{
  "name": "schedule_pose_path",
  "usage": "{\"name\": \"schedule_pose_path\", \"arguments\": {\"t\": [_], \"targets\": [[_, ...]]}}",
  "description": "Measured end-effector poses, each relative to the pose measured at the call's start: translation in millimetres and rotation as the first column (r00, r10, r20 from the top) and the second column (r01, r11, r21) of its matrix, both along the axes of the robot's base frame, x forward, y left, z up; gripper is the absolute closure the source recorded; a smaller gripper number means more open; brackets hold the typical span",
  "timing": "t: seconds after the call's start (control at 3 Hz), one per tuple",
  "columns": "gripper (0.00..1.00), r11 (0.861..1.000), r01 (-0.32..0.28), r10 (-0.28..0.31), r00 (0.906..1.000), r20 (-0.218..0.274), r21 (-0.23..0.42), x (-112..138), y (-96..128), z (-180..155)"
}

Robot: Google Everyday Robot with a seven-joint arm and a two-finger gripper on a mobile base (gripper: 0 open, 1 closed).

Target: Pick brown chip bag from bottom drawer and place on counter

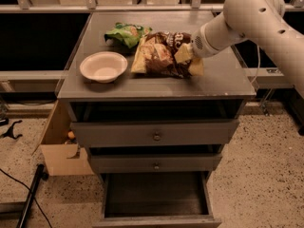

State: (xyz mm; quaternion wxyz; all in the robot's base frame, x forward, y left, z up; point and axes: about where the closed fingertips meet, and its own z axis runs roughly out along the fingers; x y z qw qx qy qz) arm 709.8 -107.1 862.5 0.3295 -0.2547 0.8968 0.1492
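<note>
The brown chip bag (159, 56) lies flat on the counter (223, 77), in the middle towards the back. My gripper (186, 52) is at the bag's right end, low over it, at the tip of the white arm coming in from the upper right. The bag and the wrist hide where it meets the bag. The bottom drawer (154, 196) is pulled open, and its dark inside shows nothing in it.
A white bowl (103, 66) sits on the counter left of the bag. A green snack bag (126, 33) lies behind the bowl. Two knobbed drawers (156, 136) stand slightly open. A cardboard box (59, 151) and a black cable (28, 198) are on the floor at left.
</note>
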Motion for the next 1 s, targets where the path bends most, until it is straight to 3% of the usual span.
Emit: {"name": "schedule_pose_path", "arguments": {"t": [0.33, 1.0], "targets": [[0.04, 1.0, 0.0, 0.0, 1.0, 0.0, 0.0, 0.0, 0.0, 0.0], [0.0, 1.0, 0.0, 0.0, 1.0, 0.0, 0.0, 0.0, 0.1, -0.1]]}}
